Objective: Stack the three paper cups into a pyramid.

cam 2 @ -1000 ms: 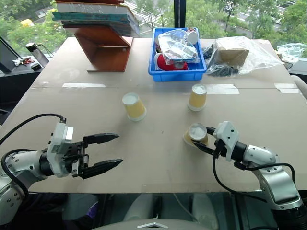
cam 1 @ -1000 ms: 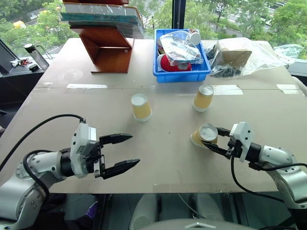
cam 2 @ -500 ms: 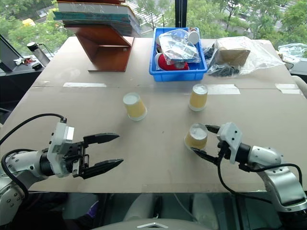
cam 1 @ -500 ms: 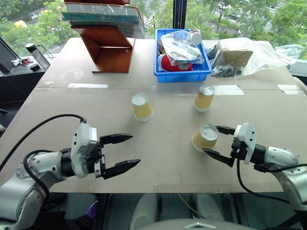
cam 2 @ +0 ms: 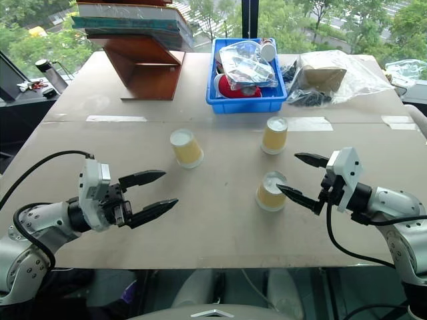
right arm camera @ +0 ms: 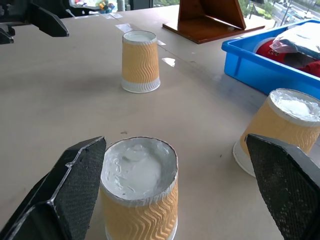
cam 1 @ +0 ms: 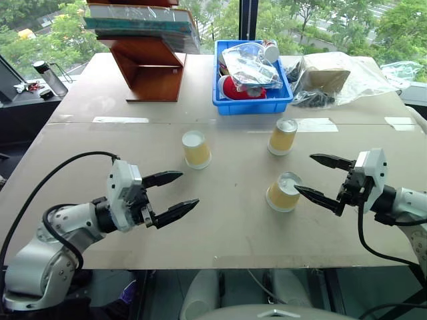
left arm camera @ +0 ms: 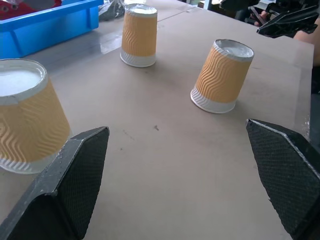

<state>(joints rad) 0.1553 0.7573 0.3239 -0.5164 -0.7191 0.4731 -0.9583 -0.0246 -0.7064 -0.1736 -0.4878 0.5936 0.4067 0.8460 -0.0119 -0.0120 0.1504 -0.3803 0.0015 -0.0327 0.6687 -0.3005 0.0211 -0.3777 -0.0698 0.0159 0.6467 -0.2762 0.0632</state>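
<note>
Three paper cups, all upside down and well apart on the table — near cup, far right cup, left cup. No pyramid begun. Right gripper spread wide, empty, lower finger just beside the near cup. Left gripper spread, empty. Risk: a low sweep of that finger tips the light near cup — or a hard squeeze crushes its wall

Blue bin's bagged contents indistinct

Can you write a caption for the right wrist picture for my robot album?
Open right pincer facing the nearest paper cup, upside down on the table, two more cups beyond.
</note>
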